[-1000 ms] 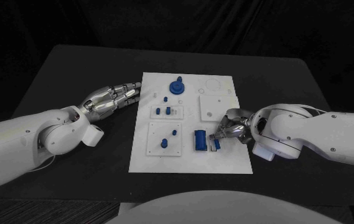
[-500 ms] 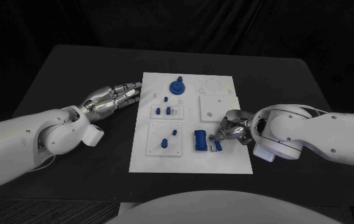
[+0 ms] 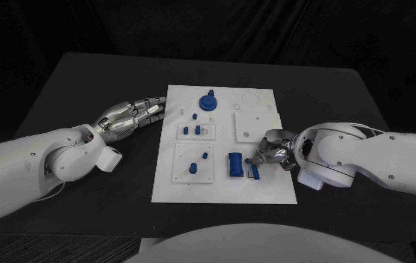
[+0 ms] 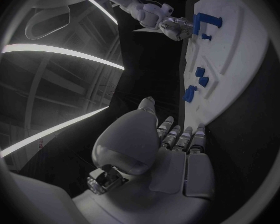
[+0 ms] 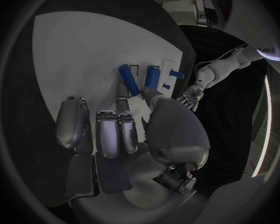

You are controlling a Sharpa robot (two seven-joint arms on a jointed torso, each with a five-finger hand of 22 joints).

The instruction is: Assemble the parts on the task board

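Observation:
The white task board lies in the middle of the black table. My right hand is over the board's right side, near its front. Its thumb and a finger pinch the far end of a small blue rod, whose other end lies low over the board. In the right wrist view the rod runs out from between those fingertips. A blue block stands just left of the rod. My left hand rests open beside the board's left edge, holding nothing.
A round blue knob stands at the board's far end. Small blue pegs sit in a recessed plate, with two more in the plate nearer me. A bare square plate lies at the board's right.
The blue rod has slid slightly toward the board's near edge and shows more fully beyond the right hand's fingertips. The left hand has not moved.

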